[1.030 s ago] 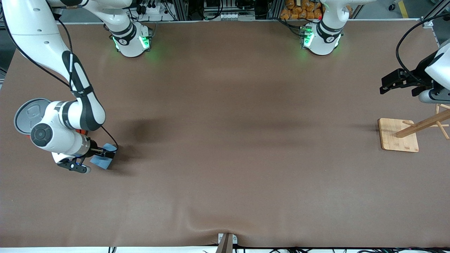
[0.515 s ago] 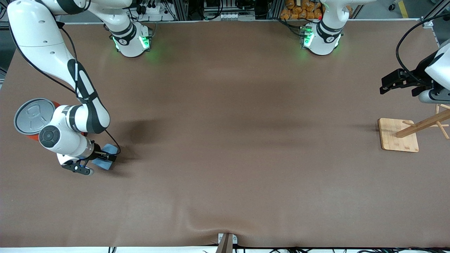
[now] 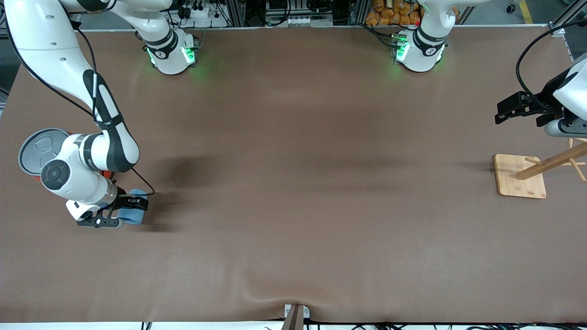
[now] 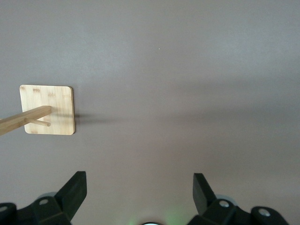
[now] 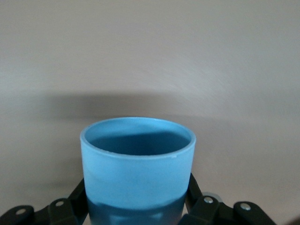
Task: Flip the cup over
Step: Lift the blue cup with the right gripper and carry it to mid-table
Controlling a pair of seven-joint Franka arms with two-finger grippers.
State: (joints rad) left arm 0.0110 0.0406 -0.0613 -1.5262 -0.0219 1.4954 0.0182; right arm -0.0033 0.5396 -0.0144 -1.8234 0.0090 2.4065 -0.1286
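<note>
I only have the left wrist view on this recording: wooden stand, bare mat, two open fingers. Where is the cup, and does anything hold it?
Observer: The cup is at the right arm's end of the table, gripped by the right gripper.
Operator: Which way is its mouth facing?
Observer: In the right wrist view the open rim points partly toward the camera; the blue inside shows, nothing in it.
Operator: Anything close to it?
Observer: An orange can with a grey lid stands beside the right arm, farther from the front camera than the cup.
Operator: And my arm?
Observer: The left gripper waits open, above the mat near the wooden stand.
</note>
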